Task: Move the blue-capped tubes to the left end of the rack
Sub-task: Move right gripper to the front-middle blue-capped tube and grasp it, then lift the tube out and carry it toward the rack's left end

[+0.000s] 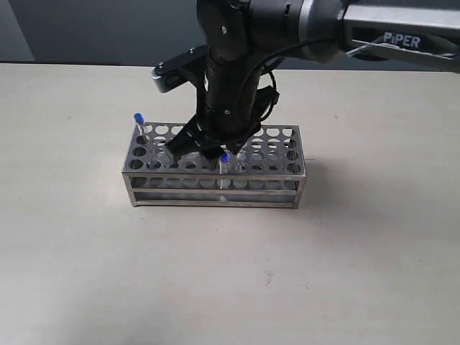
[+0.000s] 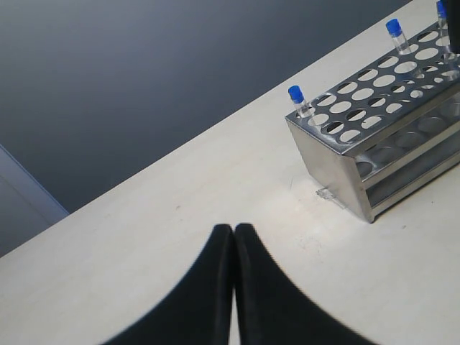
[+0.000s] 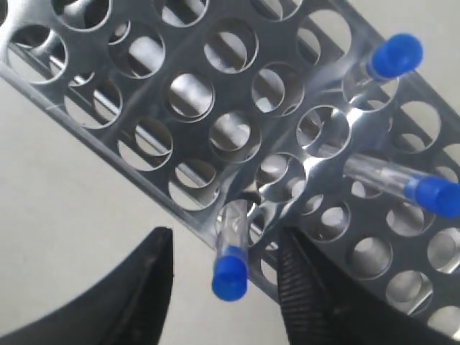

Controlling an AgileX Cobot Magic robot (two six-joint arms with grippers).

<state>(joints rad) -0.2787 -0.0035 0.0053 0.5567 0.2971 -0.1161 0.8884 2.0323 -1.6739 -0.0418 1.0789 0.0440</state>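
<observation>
The grey metal rack stands mid-table. One blue-capped tube sits at its back left corner. Another blue-capped tube stands in the front row near the middle. My right gripper hangs over it from above. In the right wrist view that tube lies between the open fingers, with a gap on each side. Two more tubes stand in the rack beyond. My left gripper is shut and empty, off to the side of the rack.
The black right arm reaches across from the upper right and covers the rack's middle back holes. Bare beige table surrounds the rack. The table's far edge meets a dark wall.
</observation>
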